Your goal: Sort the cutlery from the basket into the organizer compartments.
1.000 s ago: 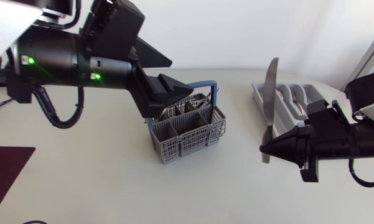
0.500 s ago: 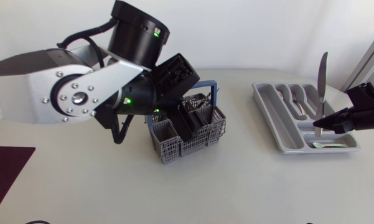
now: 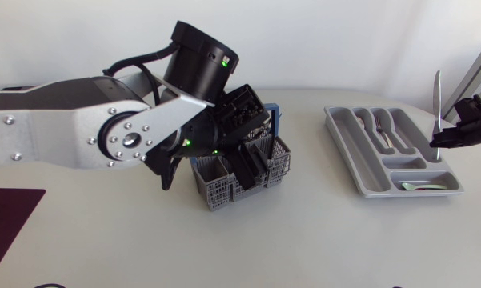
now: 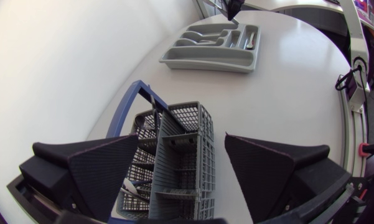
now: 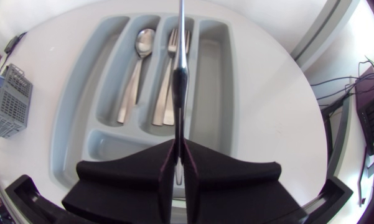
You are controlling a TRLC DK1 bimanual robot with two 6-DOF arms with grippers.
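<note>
Right tool (image 5: 179,152) pinching the knife (image 5: 181,62) by its lower end, blade upright above the organizer (image 5: 74,112). It's held vertical, I'd say, to drop cleanly into the bare long slot beside the fork (image 5: 165,93) and spoon (image 5: 134,81). Left tool (image 4: 182,142) spread wide, poised over the basket (image 4: 185,180) on the table (image 4: 286,87), probably for the next piece.
</note>
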